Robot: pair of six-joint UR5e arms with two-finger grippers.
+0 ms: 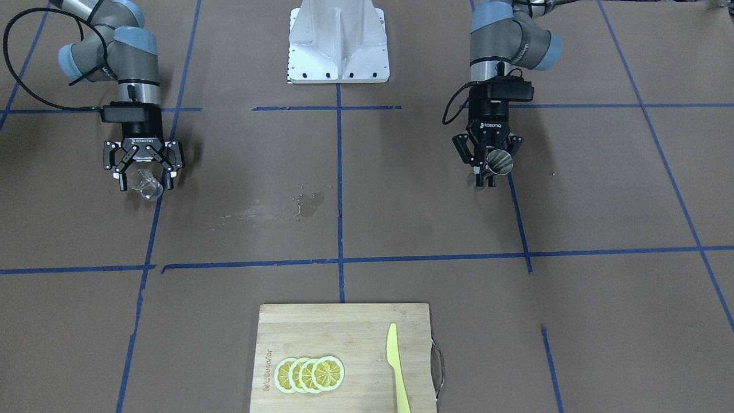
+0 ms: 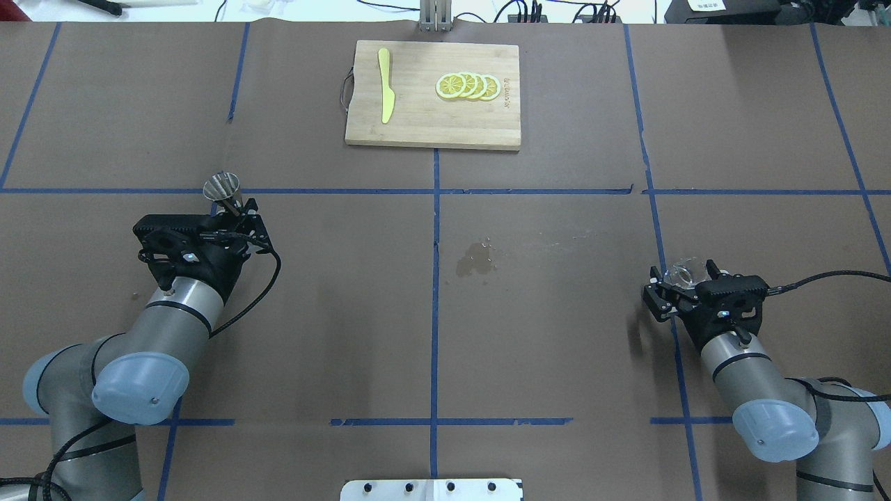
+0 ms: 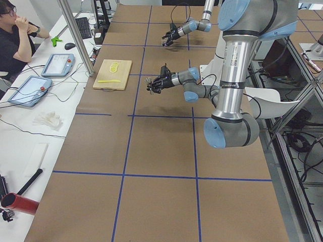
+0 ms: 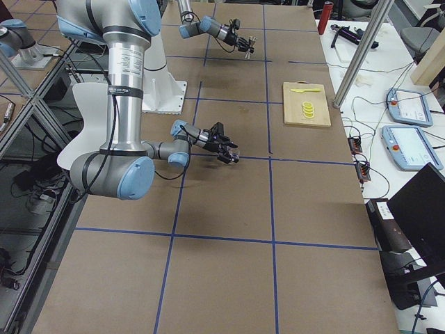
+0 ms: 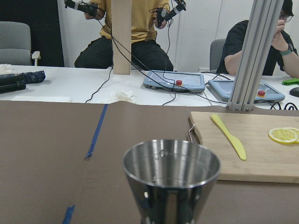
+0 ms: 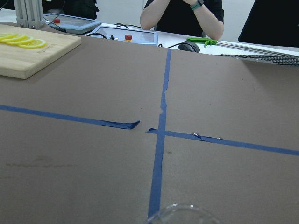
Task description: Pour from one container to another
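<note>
One clear glass cup [image 1: 146, 184] and one steel jigger [image 1: 499, 162]. The right jaws, fairly wide, have the transparent cup between them, not yet clasped. The left jaws, narrow, pinch the jigger below its shiny grey cone, whose open mouth rises just past them. On the counter [image 1: 401, 189] between both jaws lies one wet patch [image 1: 309, 205]. Beyond it sits one board [image 1: 355, 338] with one yellow knife [image 1: 395, 367] and four lemon slices [image 1: 309, 374].
</note>
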